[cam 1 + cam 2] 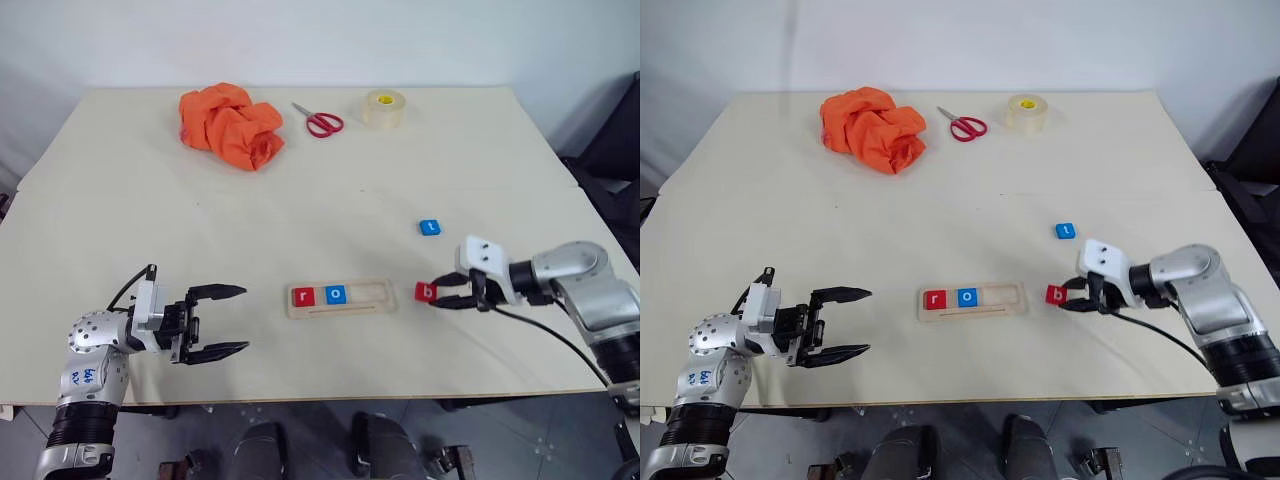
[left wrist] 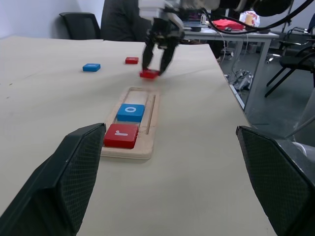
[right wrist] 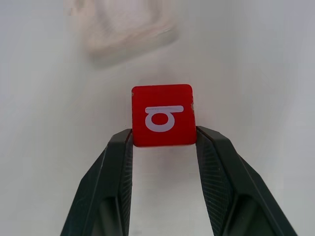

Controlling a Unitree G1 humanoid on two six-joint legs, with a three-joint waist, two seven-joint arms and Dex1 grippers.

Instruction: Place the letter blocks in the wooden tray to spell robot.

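Observation:
The wooden tray [image 1: 372, 293] lies near the table's front edge, with a red r block [image 1: 304, 296] and a blue o block [image 1: 336, 294] in its left end. Just right of the tray, a red b block [image 1: 426, 292] is held above the table. My right gripper [image 1: 437, 293] has its fingers pressed on two sides of the b block [image 3: 163, 115]. A blue t block [image 1: 430, 227] lies farther back. The left wrist view shows another red block [image 2: 131, 60] beyond my right gripper, its letter unreadable. My left gripper [image 1: 245, 319] hovers open left of the tray, pointing at it.
At the back of the table sit a crumpled orange cloth [image 1: 232, 125], red-handled scissors [image 1: 320, 121] and a roll of clear tape [image 1: 385, 108]. The table's front edge runs just below both grippers.

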